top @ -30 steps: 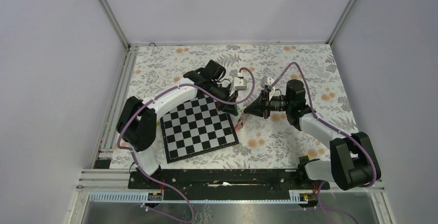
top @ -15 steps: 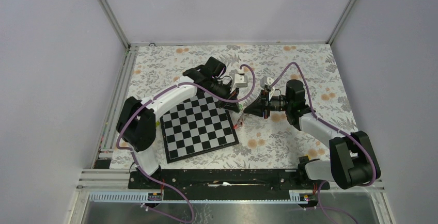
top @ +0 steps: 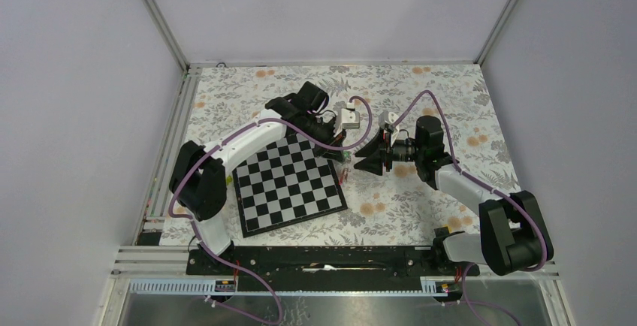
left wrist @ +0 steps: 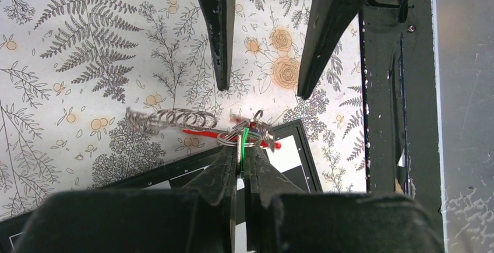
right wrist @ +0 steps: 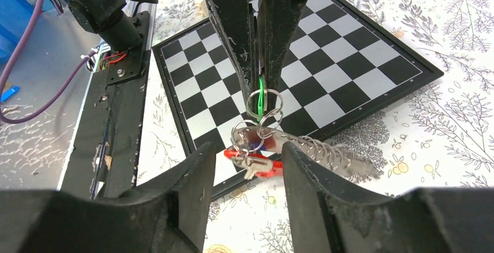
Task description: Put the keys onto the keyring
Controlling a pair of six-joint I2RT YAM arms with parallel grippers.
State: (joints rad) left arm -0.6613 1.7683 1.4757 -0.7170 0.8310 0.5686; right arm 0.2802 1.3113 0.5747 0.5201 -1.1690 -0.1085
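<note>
**A:** Top view first. Where are the arms?

**B:** The left gripper [top: 342,162] and right gripper [top: 359,159] meet tip to tip at centre frame, beside the right corner of the chessboard [top: 289,183]. The right jaws stand apart. What sits between the two is too small to tell from up here.

**A:** Left wrist view?

**B:** Its own jaws, bottom centre, are pinched on the green key [left wrist: 243,136]. Steel rings cluster there, the red keyring [left wrist: 198,132] lies across mid frame, and a coiled metal spring [left wrist: 169,119] stretches off to the left. The right fingers come down from the top edge, spread wide, their tips near the bunch but not touching it.

**A:** Right wrist view?

**B:** Its own jaws are wide open at the bottom edge and hold nothing. The keys [right wrist: 251,139] dangle just above the gap between them, below the left jaws at upper centre. The keyring is lowest, and the spring trails right over the floral cloth [right wrist: 454,107]. I can't tell whether the bunch touches the table.

**A:** Any writing?

**B:** A tiny white mark on the board's black border, too small to read.
</note>
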